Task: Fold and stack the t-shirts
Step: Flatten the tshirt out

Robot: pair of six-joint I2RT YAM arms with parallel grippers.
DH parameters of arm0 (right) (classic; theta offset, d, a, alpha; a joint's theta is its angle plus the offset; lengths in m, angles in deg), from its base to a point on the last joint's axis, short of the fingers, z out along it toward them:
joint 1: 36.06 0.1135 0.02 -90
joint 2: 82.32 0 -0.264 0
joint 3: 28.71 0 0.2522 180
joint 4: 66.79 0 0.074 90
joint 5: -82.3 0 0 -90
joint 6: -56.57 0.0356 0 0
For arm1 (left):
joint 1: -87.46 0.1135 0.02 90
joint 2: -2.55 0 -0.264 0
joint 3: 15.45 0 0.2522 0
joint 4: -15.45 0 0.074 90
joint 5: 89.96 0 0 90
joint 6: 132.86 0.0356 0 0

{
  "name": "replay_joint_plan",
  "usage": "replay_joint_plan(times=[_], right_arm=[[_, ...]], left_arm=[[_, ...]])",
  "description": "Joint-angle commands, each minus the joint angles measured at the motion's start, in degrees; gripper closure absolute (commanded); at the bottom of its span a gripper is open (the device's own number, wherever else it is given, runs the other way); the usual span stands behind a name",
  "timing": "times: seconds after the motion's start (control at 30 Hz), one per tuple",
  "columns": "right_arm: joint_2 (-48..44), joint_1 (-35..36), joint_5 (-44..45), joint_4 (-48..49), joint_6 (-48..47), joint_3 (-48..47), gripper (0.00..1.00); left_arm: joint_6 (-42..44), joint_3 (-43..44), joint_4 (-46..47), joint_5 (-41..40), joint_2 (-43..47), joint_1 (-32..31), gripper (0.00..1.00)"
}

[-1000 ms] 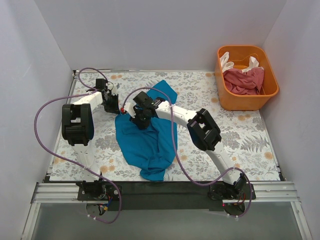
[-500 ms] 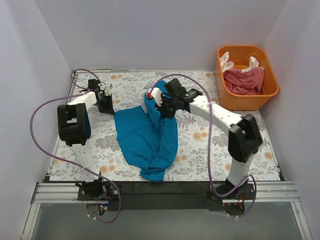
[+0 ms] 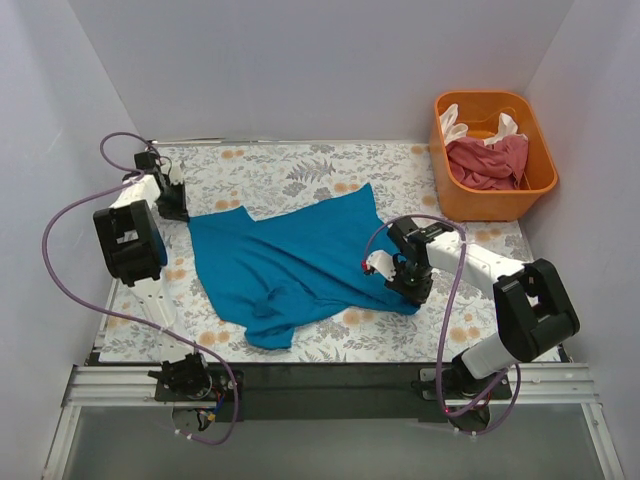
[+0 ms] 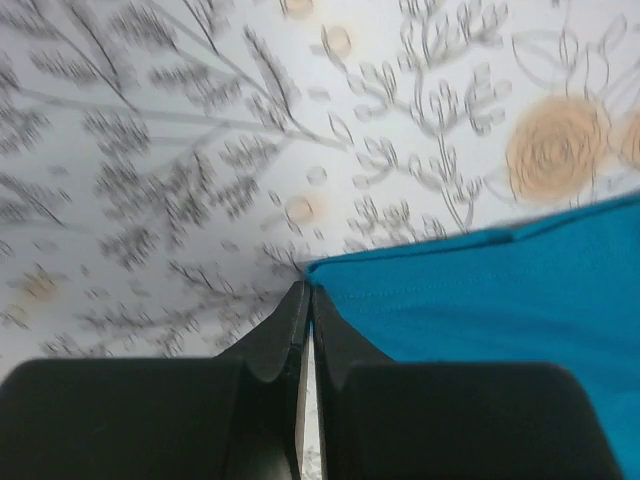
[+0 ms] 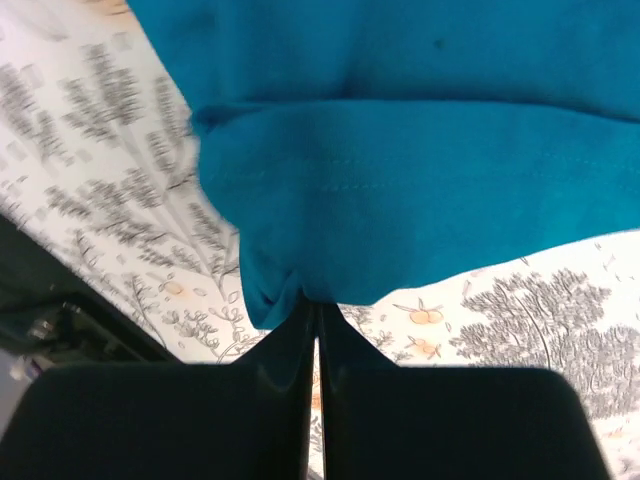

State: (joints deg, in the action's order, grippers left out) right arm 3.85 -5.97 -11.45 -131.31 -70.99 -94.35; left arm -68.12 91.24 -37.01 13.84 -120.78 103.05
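Observation:
The teal-blue t-shirt (image 3: 285,260) lies spread across the middle of the floral table, stretched between both grippers. My left gripper (image 3: 172,208) is shut on the shirt's far left corner (image 4: 330,272). My right gripper (image 3: 408,285) is shut on the shirt's near right edge (image 5: 300,285). The pink-red t-shirt (image 3: 490,162) and the cream-white t-shirt (image 3: 452,124) lie bunched in the orange tub (image 3: 538,175) at the far right.
The orange tub stands at the table's far right corner. White walls close in the table on the left, back and right. A black rail (image 3: 330,380) runs along the near edge, with purple cables looping by both arm bases.
Both arms have pulled apart: the left gripper moved to the far left, the right gripper swung to the near right. The bunched blue shirt has been drawn out flat between them.

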Motion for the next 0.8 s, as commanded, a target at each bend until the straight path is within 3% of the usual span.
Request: replay_joint_plan(times=[0.0, 0.07, 0.17, 0.2, 0.23, 0.37, 0.47, 0.67, 0.77], right_arm=[[-0.1, 0.7, -6.9, -9.9, -9.2, -2.1, 0.99], [1.4, 0.7, -8.2, -13.0, -11.6, -2.0, 0.99], [4.4, -1.3, -10.3, -14.5, -14.0, -7.7, 0.58], [5.6, -2.7, -12.0, -14.5, -14.0, -15.2, 0.38], [9.0, -5.7, -13.8, -14.8, -13.2, -19.3, 0.36], [19.7, -11.1, -22.9, -15.3, -7.0, -42.1, 0.35], [29.2, -12.7, -23.4, -13.0, 0.3, -57.3, 0.38], [44.4, -14.0, -16.4, -1.6, 10.6, -77.0, 0.39], [47.1, -14.1, -14.9, 5.2, 11.9, -77.2, 0.39]], left_arm=[[0.5, 7.8, -0.6, -3.5, -3.2, -0.2, 1.0], [-0.4, 14.2, -1.9, -3.1, -7.1, -0.1, 1.0], [-1.1, 21.3, -6.6, 0.9, -10.7, -0.3, 0.98], [-1.1, 21.9, -8.3, 2.6, -10.7, -0.3, 0.9], [-1.2, 22.1, -8.8, 4.0, -10.3, -0.3, 0.77], [-1.6, 19.1, -7.4, 6.3, -5.8, -0.2, 0.53], [-2.7, 17.8, -7.5, 7.8, -3.8, -0.2, 0.43], [-5.7, 18.5, -7.7, 8.3, -5.1, -0.2, 0.42], [-5.9, 18.6, -7.9, 7.8, -5.6, -0.3, 0.42]])
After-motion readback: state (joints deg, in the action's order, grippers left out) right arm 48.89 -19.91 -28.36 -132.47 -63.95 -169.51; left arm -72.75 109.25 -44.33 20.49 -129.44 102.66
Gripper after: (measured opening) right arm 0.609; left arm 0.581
